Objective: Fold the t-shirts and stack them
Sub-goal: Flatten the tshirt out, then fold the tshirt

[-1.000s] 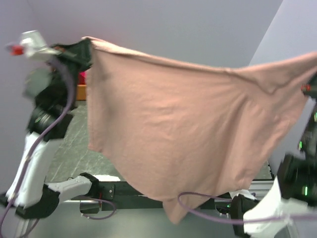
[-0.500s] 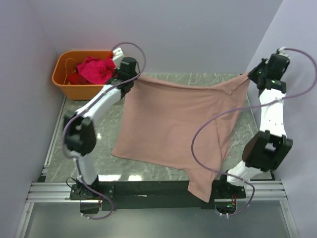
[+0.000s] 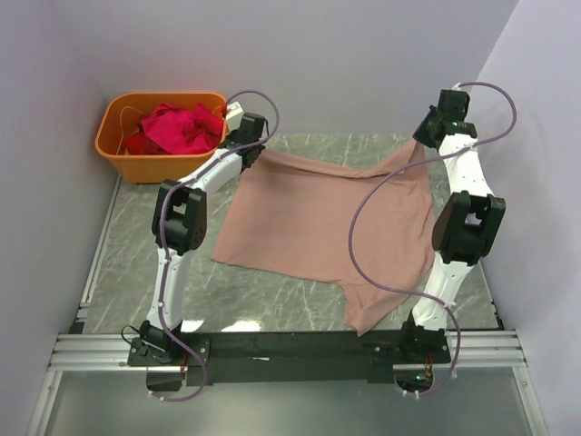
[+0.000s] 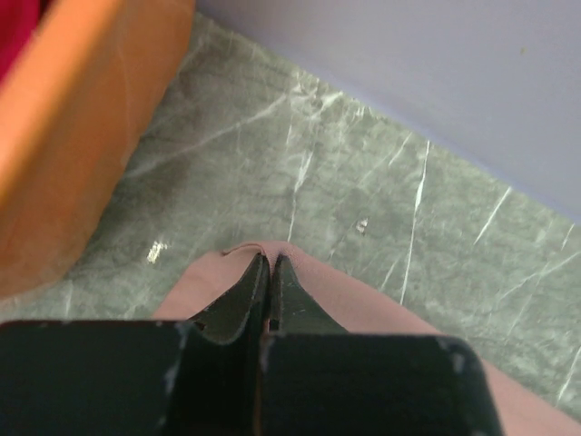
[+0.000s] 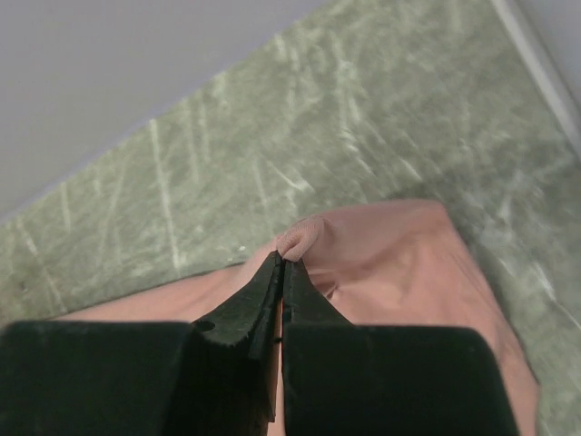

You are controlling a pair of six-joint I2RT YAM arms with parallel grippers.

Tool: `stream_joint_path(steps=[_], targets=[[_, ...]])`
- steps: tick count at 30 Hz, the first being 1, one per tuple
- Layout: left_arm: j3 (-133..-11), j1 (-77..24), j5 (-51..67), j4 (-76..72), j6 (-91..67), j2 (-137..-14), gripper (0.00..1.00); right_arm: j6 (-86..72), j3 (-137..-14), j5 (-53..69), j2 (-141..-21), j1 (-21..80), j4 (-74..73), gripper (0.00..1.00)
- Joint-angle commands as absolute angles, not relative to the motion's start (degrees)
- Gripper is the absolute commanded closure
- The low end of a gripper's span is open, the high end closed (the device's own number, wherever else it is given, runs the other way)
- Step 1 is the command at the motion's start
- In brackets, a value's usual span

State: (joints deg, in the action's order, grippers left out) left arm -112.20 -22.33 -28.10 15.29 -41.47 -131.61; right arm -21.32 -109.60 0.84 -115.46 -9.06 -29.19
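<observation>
Left gripper (image 4: 270, 260), right gripper (image 5: 281, 262) pinch t-shirt (image 3: 327, 213).

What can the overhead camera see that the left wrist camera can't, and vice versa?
Only the overhead view shows the whole pink-tan t-shirt spread out and the right gripper pinching its far right corner. Only the left wrist view shows, up close, the left gripper shut on the cloth's edge. Both show that shirt, the orange tub and the marble table.

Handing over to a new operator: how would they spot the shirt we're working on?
On the green marble table, the dusty pink shirt lies spread, far corners pinched in both arms' fingers. The other shirts are magenta, bunched in the orange tub.
</observation>
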Motion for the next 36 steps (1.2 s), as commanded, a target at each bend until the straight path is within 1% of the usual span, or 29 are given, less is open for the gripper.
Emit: stream_joint_path(steps=[1,3,8,16,20,32,36], targets=[[-114.44,-21.01,-27.33,13.70,-42.36,-129.90,0.99,-23.11,-111.19,-5.43,-113.21,-10.02,-32.68,1.00],[-111.99,-20.57,-26.55,13.62,-43.07,-128.41,0.99,-23.29,-109.61,-7.29,-111.54,-10.19,-33.92,1.00],[-104.61,-20.30,-25.49,11.86,-43.59,-123.41,0.99,-23.20,-98.89,-7.03,-103.02,-10.37,-34.45,1.00],[-98.71,-20.30,-25.31,14.15,-44.12,-118.40,0.99,-25.83,-87.82,-9.58,-91.95,-10.81,-40.60,1.00],[-94.76,-20.30,-23.30,13.36,-43.86,-116.02,0.99,-27.77,-82.01,-9.93,-85.97,-10.81,-41.48,1.00],[-90.27,-20.30,-21.62,16.69,-44.47,-113.12,0.99,-31.73,-65.66,-7.56,-72.61,-10.81,-40.60,0.98],[-88.69,-20.30,-22.15,20.91,-46.49,-111.80,0.99,-32.08,-59.96,-7.38,-68.83,-10.90,-41.04,0.95]])
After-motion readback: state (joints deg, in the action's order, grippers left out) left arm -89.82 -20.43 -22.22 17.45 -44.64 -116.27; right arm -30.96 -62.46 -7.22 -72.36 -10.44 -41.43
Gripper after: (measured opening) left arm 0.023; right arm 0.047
